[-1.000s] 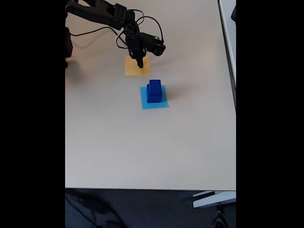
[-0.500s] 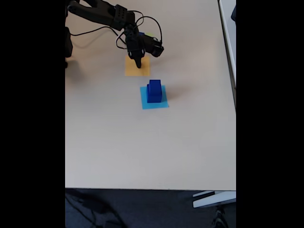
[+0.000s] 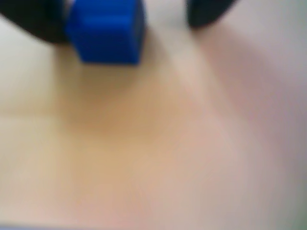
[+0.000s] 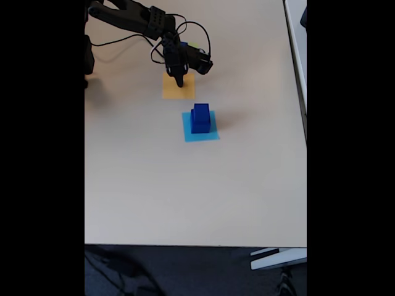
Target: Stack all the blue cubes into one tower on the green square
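Observation:
In the fixed view my gripper (image 4: 179,81) points down over the far part of the orange square (image 4: 176,91). In the blurred wrist view a small blue cube (image 3: 106,29) sits between the dark fingers (image 3: 33,19), against the left one. A bare gap separates it from the right one, so my gripper (image 3: 124,26) is open. Two more blue cubes (image 4: 199,118) stand stacked on the light blue square (image 4: 210,135). The green square (image 4: 193,44) shows as a sliver behind the arm, with a bit of blue (image 4: 183,45) beside it.
The arm's base and cables (image 4: 123,24) take up the top left of the beige table (image 4: 185,197). The table's front edge runs along the bottom, and its right edge is near a second surface (image 4: 297,37).
In the fixed view the gripper tip is still over the same spot on the orange square. The stack on the light blue square has not moved.

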Controlling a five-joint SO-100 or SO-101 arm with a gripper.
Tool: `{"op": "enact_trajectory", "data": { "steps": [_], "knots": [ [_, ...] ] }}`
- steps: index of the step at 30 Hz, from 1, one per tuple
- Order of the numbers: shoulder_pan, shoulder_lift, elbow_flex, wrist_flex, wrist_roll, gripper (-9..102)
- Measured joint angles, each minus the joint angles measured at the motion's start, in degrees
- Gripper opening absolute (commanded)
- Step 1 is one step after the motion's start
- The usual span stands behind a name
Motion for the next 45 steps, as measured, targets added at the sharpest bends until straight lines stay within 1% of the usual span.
{"op": "enact_trajectory", "data": {
  "steps": [10, 28, 34, 45],
  "knots": [
    [0.0, 0.0, 0.0, -0.2, -0.8, 10],
    [-0.4, 0.0, 0.0, -1.6, -1.7, 3],
    [-1.1, 0.0, 0.0, -1.6, -2.1, 2],
    [-2.5, 3.0, -0.3, 2.5, -1.5, 2]
  ]
}}
